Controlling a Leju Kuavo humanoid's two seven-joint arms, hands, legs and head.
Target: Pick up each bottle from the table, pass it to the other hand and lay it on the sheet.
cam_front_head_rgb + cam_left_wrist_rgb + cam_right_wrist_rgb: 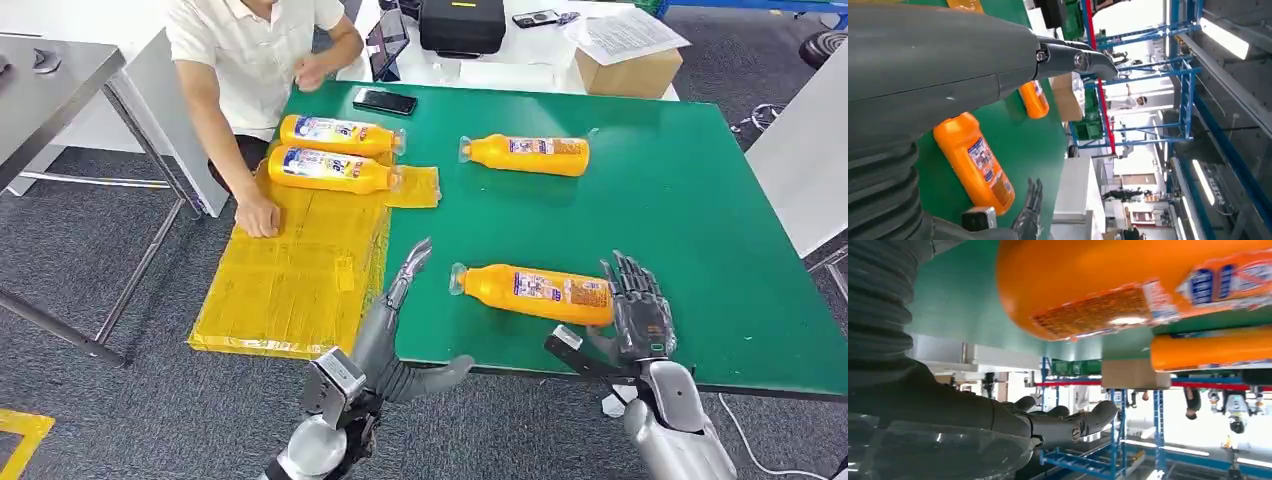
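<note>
From above, the green table carries four orange bottles. The nearest bottle lies on its side close to the front edge, cap toward the robot's left. The right hand stands at its base end, fingers apart and pointing away from the robot, seemingly touching the base with nothing gripped. The left hand hangs over the table's front edge just beside the yellow sheet, fingers stretched out and holding nothing. Two bottles lie side by side at the sheet's far end, and a fourth bottle rests on bare table further back. A person in a white shirt presses a fist on the sheet's left side; a black phone lies near the table's far edge.

At the left wrist, the grey thumb juts out free, with the nearest bottle lying on the green beyond and the right hand's dark fingers at its base.

At the right wrist, the bottle's orange base looms right next to the camera, while the fingers stretch out in open air, clasping nothing
</note>
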